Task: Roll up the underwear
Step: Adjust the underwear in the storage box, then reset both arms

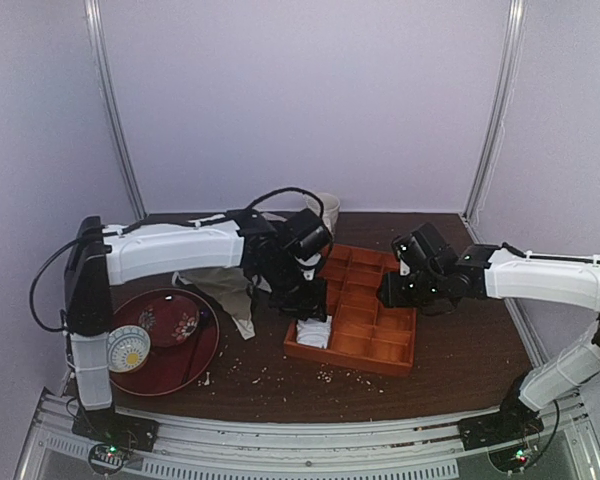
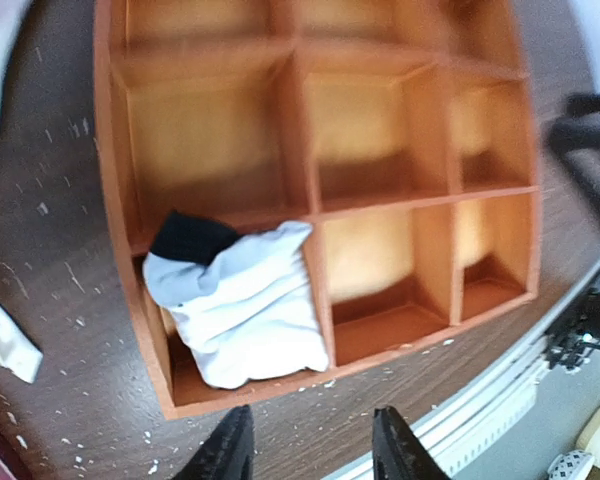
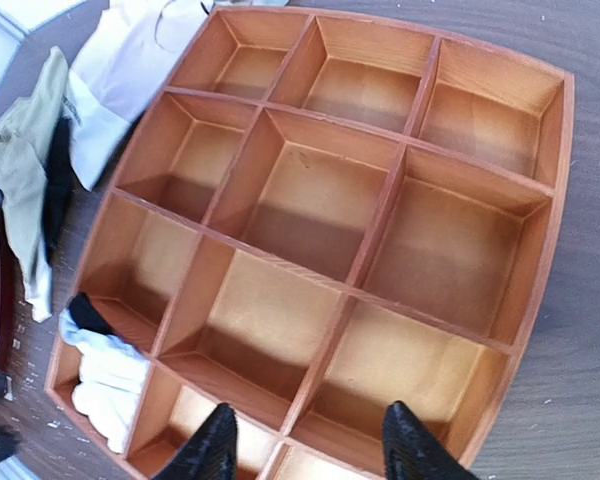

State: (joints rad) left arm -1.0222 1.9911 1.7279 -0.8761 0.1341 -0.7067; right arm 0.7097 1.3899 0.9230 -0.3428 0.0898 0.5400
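Far left of the table: a red plate (image 1: 185, 372) is sitting with a patterned bowl (image 1: 128, 348) on its near-left edge. Just right of it an olive-beige garment (image 1: 220, 290) is lying crumpled, not in play.

My left gripper (image 2: 313, 430) is hovering over the near-left corner of the wooden tray (image 1: 350, 358). Its jaws are standing spread, pinching nothing. The underwear (image 2: 245, 310) is sitting as a white bundle in the tray's near-left corner compartment, with a black hem poking out at its far end. It is bulging against the divider on its right.

Further right, my right gripper (image 3: 310, 425) is hanging above the tray's right side, fingers apart and empty. The cells under it are bare.

Risks I am weighing:
- With nothing gripping the bundle, it is looking loose. Springy fabric could uncurl and ride up over the divider.
- The black hem is lying free. If a fingertip of mine catches it on the way up, the whole roll could come out with it.
- My left fingers are close to the tray's near wall. A clipped edge could shove the tray or tip it.
- Both arms are crowding the same tray. Pulling back together could make them bump.
- Crumbs (image 1: 330, 378) are littering the near table, and the tray could skid on them.
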